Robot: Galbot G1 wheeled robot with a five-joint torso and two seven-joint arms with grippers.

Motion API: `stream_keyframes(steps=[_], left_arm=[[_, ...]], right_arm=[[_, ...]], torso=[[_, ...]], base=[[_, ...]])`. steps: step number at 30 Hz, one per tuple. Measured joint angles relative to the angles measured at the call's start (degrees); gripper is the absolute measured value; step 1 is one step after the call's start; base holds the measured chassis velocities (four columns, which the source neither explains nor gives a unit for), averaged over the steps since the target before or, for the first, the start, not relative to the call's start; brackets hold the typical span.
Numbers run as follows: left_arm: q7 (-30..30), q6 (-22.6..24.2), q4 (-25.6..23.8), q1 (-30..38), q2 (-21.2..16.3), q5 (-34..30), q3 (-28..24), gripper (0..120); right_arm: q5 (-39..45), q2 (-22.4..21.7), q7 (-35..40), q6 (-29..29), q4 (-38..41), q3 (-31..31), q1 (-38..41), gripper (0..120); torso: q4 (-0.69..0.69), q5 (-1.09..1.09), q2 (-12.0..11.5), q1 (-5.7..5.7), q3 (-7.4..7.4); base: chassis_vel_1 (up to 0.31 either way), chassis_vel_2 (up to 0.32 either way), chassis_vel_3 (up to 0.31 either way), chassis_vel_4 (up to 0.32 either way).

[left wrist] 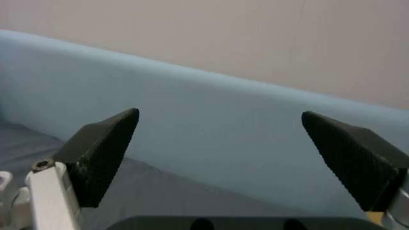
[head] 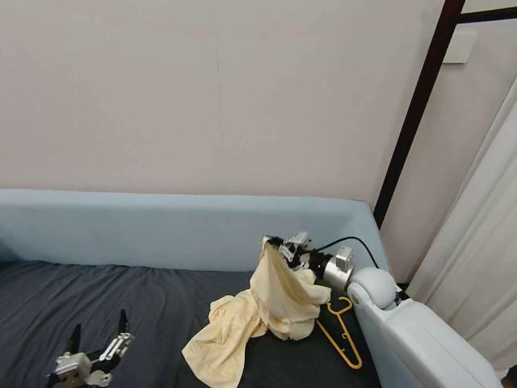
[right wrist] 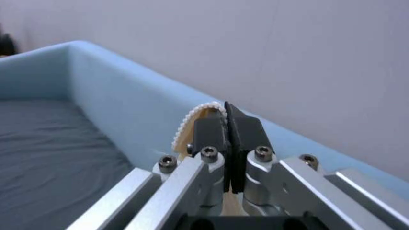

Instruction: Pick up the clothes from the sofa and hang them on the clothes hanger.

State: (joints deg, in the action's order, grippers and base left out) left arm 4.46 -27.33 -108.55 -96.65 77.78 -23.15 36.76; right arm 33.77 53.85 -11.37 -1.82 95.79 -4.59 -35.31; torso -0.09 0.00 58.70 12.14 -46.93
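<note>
- Plain off-white wall (head: 218,97) all the way across, with 1 faint vertical seam in it.
- Sofa (head: 161,230) has a pale blue back, and the seat cushion (head: 73,295) is dark grey.
- Dark frame (head: 412,121) stands at the sofa's right end, crossbar up top.
- White curtain (head: 477,259) hangs far right.
- Light's pretty soft and even.

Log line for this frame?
right tool: shut on pale yellow cloth garment | left tool: open, idle | thin yellow hanger: on sofa seat
</note>
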Motion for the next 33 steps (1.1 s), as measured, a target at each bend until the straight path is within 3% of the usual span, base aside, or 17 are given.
stream_keyframes(steps=[6, 12, 16, 20, 22, 25, 26, 30, 33], left_arm=[[-3.5, -0.5, 4.9, 2.4, -3.9, 0.9, -2.0, 100], [-5.2, -1.8, 6.4, 3.1, -5.2, 1.1, -2.0, 100], [-5.2, -2.4, 6.3, 3.2, -5.3, 1.1, -1.7, 100], [-3.9, -2.6, 4.8, 3.8, -4.6, 1.1, -1.1, 100], [-3.6, -2.6, 4.5, 3.8, -4.5, 1.1, -1.0, 100], [-3.0, -2.4, 3.2, 4.0, -4.1, 1.1, -0.6, 100], [-3.0, -2.4, 3.2, 4.0, -4.1, 1.1, -0.6, 100], [-2.0, -2.0, 1.8, 4.3, -4.1, 0.9, 0.2, 100], [-1.5, -1.9, 1.7, 4.3, -4.1, 0.7, 0.6, 100]], right_arm=[[4.5, -2.1, 8.4, 0.9, 5.3, 0.5, -2.8, 0], [9.6, -2.5, 10.9, 1.9, 7.7, 0.8, -0.8, 0], [15.6, -2.8, 14.0, 1.7, 7.7, -0.2, 6.6, 0], [22.6, -3.1, 17.6, 1.0, 3.3, -6.3, 24.3, 0], [23.1, -2.8, 18.0, 0.8, 2.4, -7.3, 26.4, 0], [23.8, 1.5, 20.8, 0.6, -4.6, -12.3, 37.6, 0], [23.8, 1.5, 20.8, 0.6, -4.6, -12.3, 37.6, 0], [22.6, 9.6, 24.4, 1.1, -15.4, -14.1, 48.7, 0], [22.5, 12.6, 25.3, 1.1, -18.7, -13.8, 52.7, 0]], torso=[[0.0, 0.01, 0.0, 0.0, 0.0], [0.0, 0.01, 0.0, 0.0, 0.0], [0.01, 0.01, 0.0, 0.0, -0.01], [0.02, -0.04, 0.0, 0.0, 0.0], [0.0, -0.03, 0.0, 0.0, -0.01], [0.0, 0.0, 0.0, 0.01, -0.01], [0.0, 0.0, 0.0, 0.01, -0.01], [0.03, -0.01, 0.0, 0.01, -0.02], [0.02, -0.01, 0.0, 0.02, -0.02]], base=[[0.0, 0.0, 0.0, 0.0], [0.0, 0.0, 0.0, 0.0], [0.0, 0.0, 0.0, 0.0], [0.0, 0.0, 0.0, 0.0], [0.0, 0.0, 0.0, 0.0], [0.0, 0.0, 0.0, 0.0], [0.0, 0.0, 0.0, 0.0], [0.0, 0.0, 0.0, 0.0], [0.0, 0.0, 0.0, 0.0]])
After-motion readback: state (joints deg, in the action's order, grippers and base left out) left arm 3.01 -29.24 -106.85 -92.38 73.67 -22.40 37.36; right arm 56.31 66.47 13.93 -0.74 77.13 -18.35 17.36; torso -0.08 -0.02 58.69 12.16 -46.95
